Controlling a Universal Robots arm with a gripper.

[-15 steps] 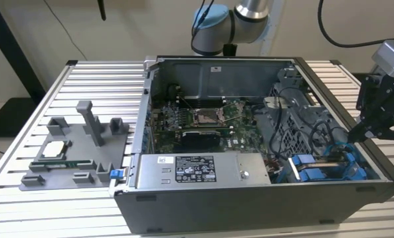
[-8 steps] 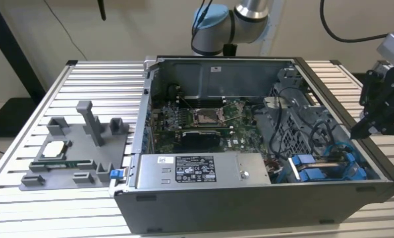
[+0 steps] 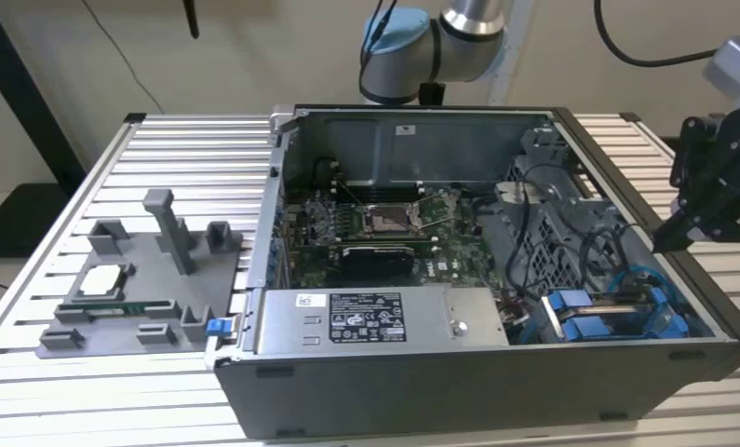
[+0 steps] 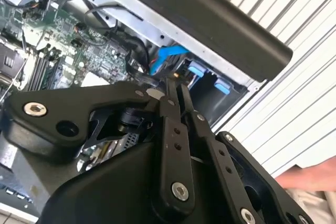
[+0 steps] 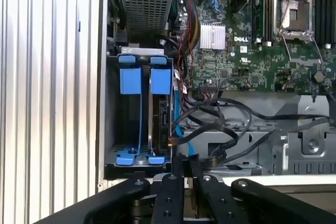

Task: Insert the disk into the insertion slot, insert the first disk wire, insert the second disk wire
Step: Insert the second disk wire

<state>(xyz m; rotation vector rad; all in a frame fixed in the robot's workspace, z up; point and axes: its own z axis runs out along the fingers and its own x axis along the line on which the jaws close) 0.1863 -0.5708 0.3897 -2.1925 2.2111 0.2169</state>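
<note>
Disk seated in its bay, claw clear of the case

The disk (image 3: 599,328) stands in the insertion slot (image 3: 680,321) at the case's near corner; further right, the claw (image 3: 670,237) hangs clenched and empty beside the case wall.

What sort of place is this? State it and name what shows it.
Likely a robotics lab test bench: an open computer case lies on a slatted aluminium table, a grey fixture holding loose parts sits beside it, and a robot arm's claw hangs at the case's edge.

Ribbed metal table (image 3: 121,410), beige wall (image 3: 258,47)
</note>
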